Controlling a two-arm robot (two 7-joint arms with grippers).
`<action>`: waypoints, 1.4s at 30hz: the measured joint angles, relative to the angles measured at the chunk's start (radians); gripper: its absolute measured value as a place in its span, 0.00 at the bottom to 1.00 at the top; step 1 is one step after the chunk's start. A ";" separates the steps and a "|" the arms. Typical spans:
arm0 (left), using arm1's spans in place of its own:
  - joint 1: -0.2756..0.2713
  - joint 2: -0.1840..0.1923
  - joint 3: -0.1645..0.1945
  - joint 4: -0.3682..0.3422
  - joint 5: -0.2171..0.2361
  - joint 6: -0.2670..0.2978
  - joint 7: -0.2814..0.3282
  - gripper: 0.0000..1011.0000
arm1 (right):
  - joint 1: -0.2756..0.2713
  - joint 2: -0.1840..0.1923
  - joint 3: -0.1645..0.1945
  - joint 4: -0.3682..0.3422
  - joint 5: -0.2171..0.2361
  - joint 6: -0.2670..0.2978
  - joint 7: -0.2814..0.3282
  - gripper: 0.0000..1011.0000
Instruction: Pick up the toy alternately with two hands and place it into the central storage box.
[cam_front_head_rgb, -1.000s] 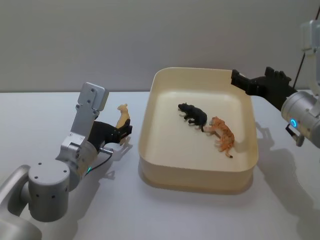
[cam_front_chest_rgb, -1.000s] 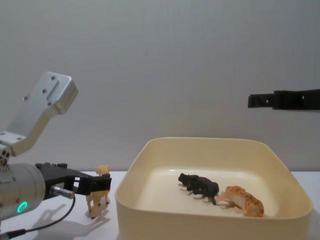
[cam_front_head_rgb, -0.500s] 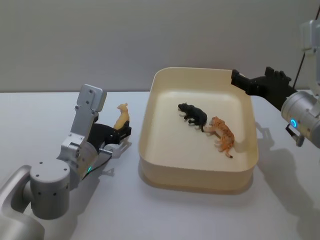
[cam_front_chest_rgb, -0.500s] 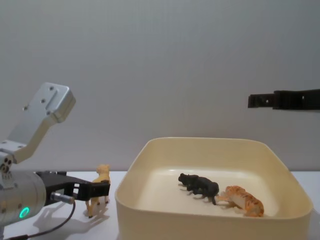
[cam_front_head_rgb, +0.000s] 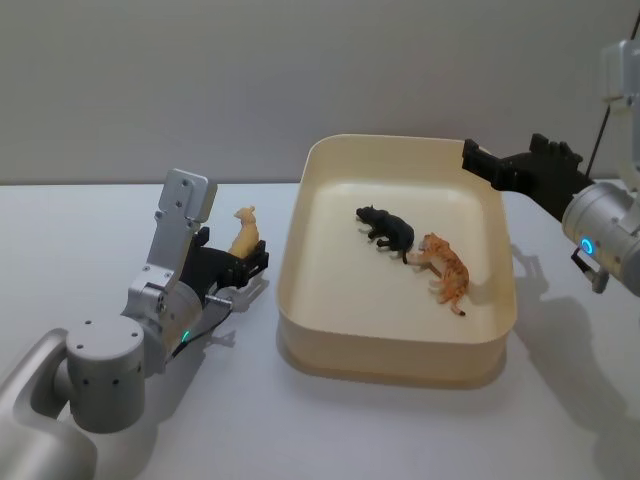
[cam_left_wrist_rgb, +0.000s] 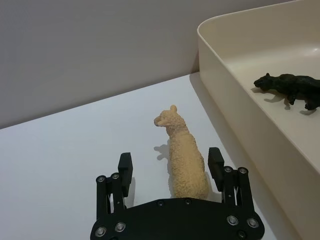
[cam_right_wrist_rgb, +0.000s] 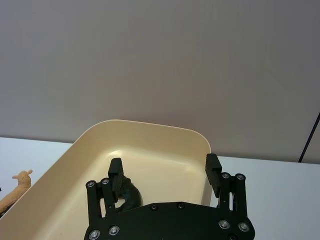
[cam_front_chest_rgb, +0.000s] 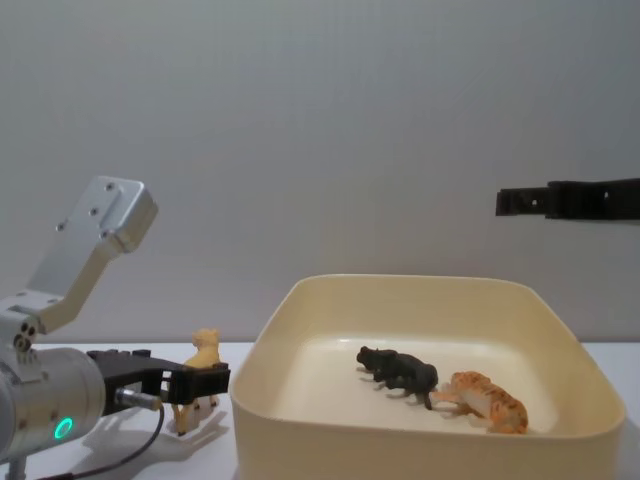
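Observation:
A tan llama toy (cam_front_head_rgb: 245, 232) (cam_left_wrist_rgb: 184, 160) (cam_front_chest_rgb: 203, 356) stands upright on the white table just left of the cream storage box (cam_front_head_rgb: 390, 345) (cam_front_chest_rgb: 400, 440). My left gripper (cam_front_head_rgb: 252, 264) (cam_left_wrist_rgb: 170, 160) (cam_front_chest_rgb: 206, 380) is open and low at the table, one finger on each side of the toy's hindquarters; I cannot tell whether they touch it. My right gripper (cam_front_head_rgb: 476, 158) (cam_right_wrist_rgb: 164, 166) (cam_front_chest_rgb: 506, 202) hangs open and empty above the box's far right corner. In the right wrist view the box (cam_right_wrist_rgb: 150, 125) lies below, with the llama toy (cam_right_wrist_rgb: 15, 187) at the edge.
A black animal toy (cam_front_head_rgb: 387, 228) (cam_left_wrist_rgb: 287, 86) and an orange tiger toy (cam_front_head_rgb: 447, 268) (cam_front_chest_rgb: 488, 398) lie in the box. The box wall (cam_left_wrist_rgb: 225, 95) stands close beside the left gripper. A grey wall rises behind the table.
My left gripper has come down toward the table and pushed forward, so its fingers now flank the llama toy. The right arm and the toys in the box are unchanged.

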 joint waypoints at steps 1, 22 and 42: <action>-0.001 -0.001 0.000 0.002 0.000 -0.001 -0.001 0.93 | 0.000 0.000 0.000 0.000 0.000 0.000 0.000 0.99; -0.010 -0.008 -0.001 0.022 -0.005 -0.011 -0.015 0.34 | 0.000 0.000 0.000 0.000 0.000 0.000 0.000 0.99; -0.060 -0.017 -0.022 -0.057 0.033 -0.037 -0.035 0.34 | 0.000 0.000 0.000 0.000 0.000 0.000 0.000 0.99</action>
